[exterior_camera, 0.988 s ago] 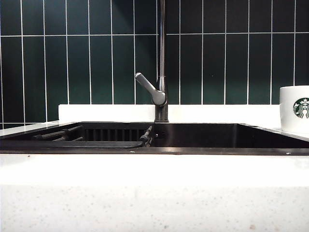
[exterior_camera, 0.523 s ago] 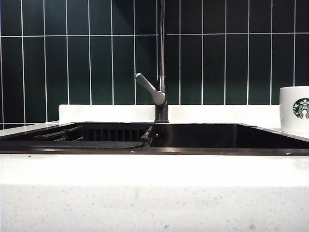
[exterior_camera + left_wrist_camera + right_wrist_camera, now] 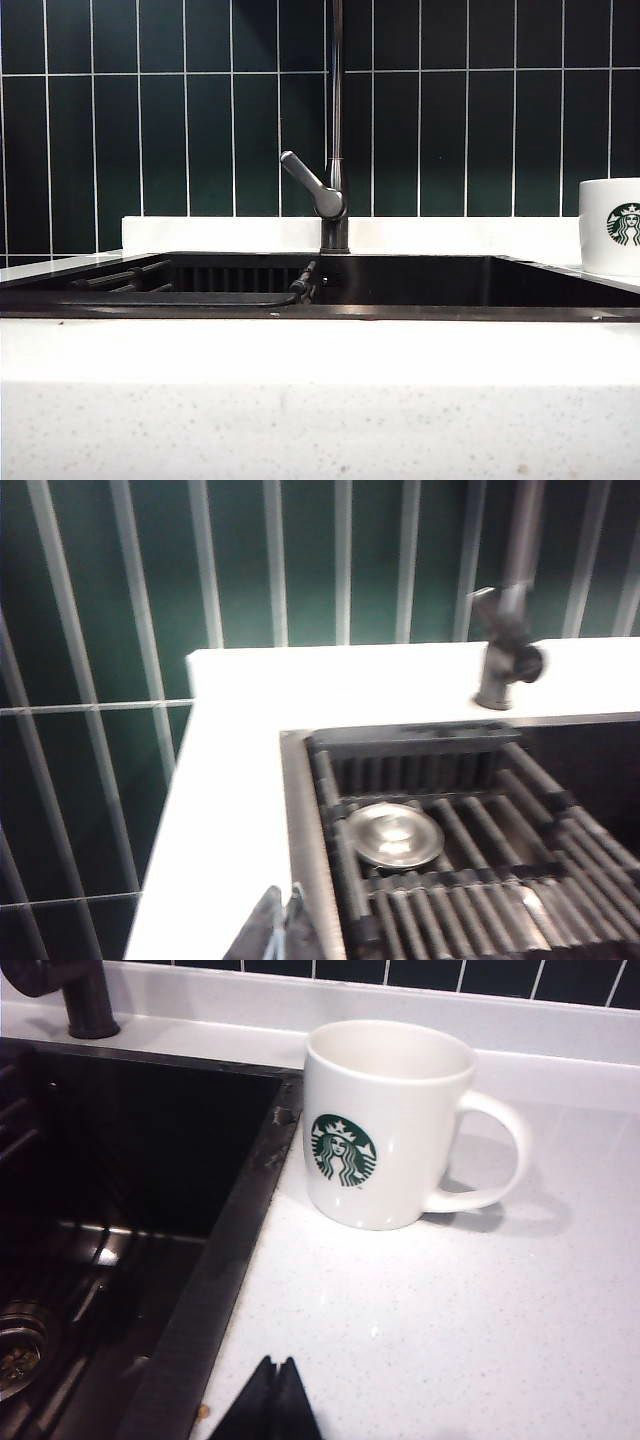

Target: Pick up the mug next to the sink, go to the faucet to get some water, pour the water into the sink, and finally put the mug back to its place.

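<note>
Beside the sink stands the mug; left tool and right tool closed, empty.

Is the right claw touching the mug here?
Apart. The right wrist view shows the shut right claw with bare counter between it and the mug.

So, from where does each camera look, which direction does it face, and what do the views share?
Exterior view: low before the counter, facing the tiled wall; shows sink, faucet, mug; no robot part.
Left wrist view: above the counter beside the sink, toward the faucet; shut left tool shows.
Right wrist view: above the counter, toward the mug; shut right tool shows, apart from it.
Shared: sink and faucet in all; mug in exterior and right wrist.
</note>
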Available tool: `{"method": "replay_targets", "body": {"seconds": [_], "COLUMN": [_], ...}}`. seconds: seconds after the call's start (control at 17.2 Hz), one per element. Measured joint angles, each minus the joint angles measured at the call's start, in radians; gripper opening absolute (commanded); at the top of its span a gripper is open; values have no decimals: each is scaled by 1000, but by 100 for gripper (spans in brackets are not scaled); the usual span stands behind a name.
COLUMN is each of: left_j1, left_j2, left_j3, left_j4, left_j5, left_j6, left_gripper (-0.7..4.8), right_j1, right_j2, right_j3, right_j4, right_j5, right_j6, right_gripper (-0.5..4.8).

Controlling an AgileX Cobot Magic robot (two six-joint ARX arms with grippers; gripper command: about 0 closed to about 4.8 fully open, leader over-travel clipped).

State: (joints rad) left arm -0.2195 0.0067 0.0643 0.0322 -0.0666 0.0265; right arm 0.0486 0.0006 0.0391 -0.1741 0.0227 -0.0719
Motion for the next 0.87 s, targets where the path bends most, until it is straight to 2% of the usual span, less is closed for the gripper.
{"method": "replay_targets", "body": {"seconds": [0.23, 0.41, 0.87], "left_j1": [0, 2, 2], "left_j2": [0, 0, 0], "left_j3": [0, -1, -1], "left_j4": [-5, -52, -63], "left_j5": [-19, -100, -111], "left_j6": [17, 26, 43], "left_gripper": [-6, -6, -6], "right_j1": [0, 0, 0], "right_j2": [0, 0, 0], "right_j3": [-9, -32, -32], "right_j4": [27, 27, 23], "right_j5": [24, 27, 75], "right_j6": [-4, -5, -33], "right_gripper": [-9, -9, -8]}}
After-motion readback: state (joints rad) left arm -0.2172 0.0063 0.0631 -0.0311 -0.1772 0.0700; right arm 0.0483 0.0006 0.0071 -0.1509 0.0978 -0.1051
